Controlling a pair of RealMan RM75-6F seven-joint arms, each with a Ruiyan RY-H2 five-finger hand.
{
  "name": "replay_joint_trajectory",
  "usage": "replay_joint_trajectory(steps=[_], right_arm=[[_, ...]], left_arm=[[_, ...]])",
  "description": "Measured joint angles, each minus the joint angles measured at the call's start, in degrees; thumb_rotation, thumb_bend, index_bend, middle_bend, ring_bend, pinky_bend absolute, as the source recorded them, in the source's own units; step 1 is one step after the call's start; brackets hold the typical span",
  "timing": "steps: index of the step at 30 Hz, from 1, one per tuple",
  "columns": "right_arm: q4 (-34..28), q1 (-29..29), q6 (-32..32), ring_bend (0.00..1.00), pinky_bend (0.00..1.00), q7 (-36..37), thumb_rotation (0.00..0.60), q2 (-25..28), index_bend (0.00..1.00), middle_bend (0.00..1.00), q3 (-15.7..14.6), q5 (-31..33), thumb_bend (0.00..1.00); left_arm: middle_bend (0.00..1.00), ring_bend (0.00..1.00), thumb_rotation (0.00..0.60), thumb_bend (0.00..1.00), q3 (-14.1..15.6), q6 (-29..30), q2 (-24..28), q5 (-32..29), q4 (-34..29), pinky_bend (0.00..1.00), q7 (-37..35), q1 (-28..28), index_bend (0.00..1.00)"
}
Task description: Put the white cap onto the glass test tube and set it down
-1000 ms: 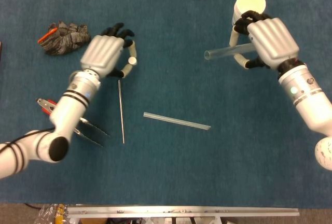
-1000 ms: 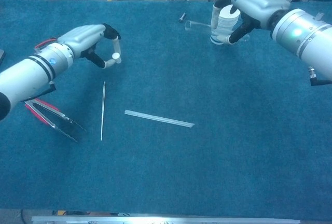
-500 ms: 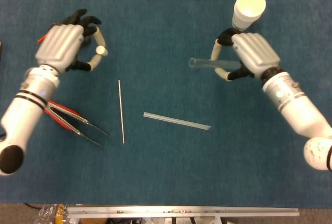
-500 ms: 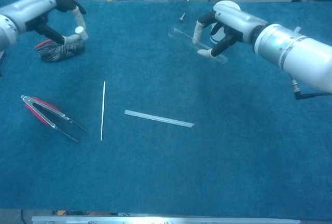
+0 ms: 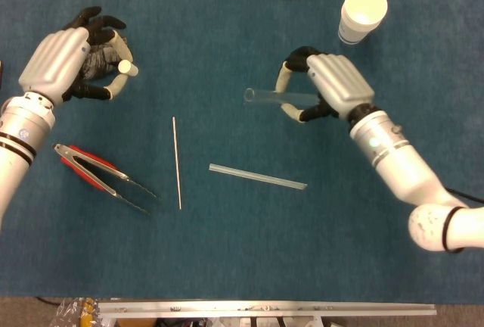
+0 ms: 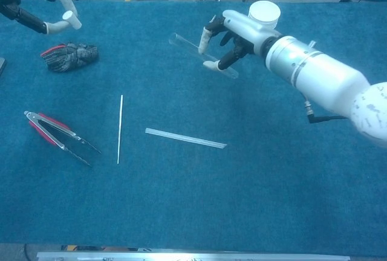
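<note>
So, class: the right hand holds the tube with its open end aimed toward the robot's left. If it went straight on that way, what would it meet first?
Probably nothing soon: the right hand and tube face bare cloth. Far along that line is the left hand pinching the cap, though their heights are unclear.

You see a deep blue table cover [image 5: 242,266], a clear glass test tube [image 5: 265,97], a white cap [image 5: 125,66], red-handled tweezers [image 5: 91,172], and a grey-black mottled glove [image 6: 69,57] upper left.
</note>
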Motion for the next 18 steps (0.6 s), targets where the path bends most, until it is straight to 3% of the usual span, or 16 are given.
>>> replay_joint_trajectory(steps=[18], right_arm=[[5.6,2.1,5.3,0.19,0.26,-1.7,0.6,-10.0,0.67,0.39,2.9,0.6,0.34]], left_arm=[[0.2,0.01,0.6,0.38,-1.3,-1.6,4.5,-0.3,-4.1,0.1,-7.6,-0.1,0.51]])
